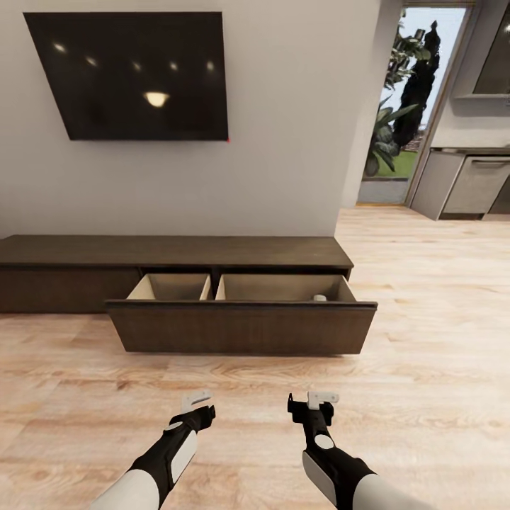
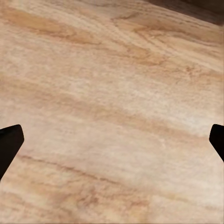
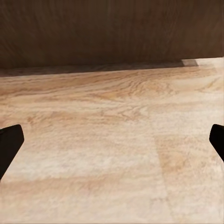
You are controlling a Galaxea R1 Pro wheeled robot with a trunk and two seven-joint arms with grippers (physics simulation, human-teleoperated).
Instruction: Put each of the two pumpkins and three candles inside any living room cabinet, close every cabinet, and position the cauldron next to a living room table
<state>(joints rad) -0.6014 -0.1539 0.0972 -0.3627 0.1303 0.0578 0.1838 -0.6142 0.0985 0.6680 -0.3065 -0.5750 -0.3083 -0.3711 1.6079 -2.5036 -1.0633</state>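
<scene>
Cabinet (image 1: 71, 273): long, low, dark brown, against the grey wall under the black TV (image 1: 131, 74), long axis running 9 to 3 o'clock across the head view. Drawer (image 1: 241, 315): pulled out toward the robot, front panel wide and handleless, two pale beige compartments behind it. Left compartment (image 1: 170, 287): nothing visible inside from this angle. Right compartment (image 1: 283, 287): one small pale stubby object (image 1: 320, 298) at its front right corner, probably a candle, too small to confirm. Left end effector (image 1: 200, 406): low over the plank floor (image 1: 425, 368), fingers spread wide apart in the left wrist view, holding nothing. Right end effector (image 1: 315, 404): likewise released and empty, fingertips at the frame edges in the right wrist view, drawer front dark across the far part of that view. Key relation: drawer front at 12 o'clock from both end effectors, near but apart; right one closer to the occupied compartment. No pumpkins or cauldron visible. Judgement: drawer not yet shut; closing needs a push toward 12 o'clock.
</scene>
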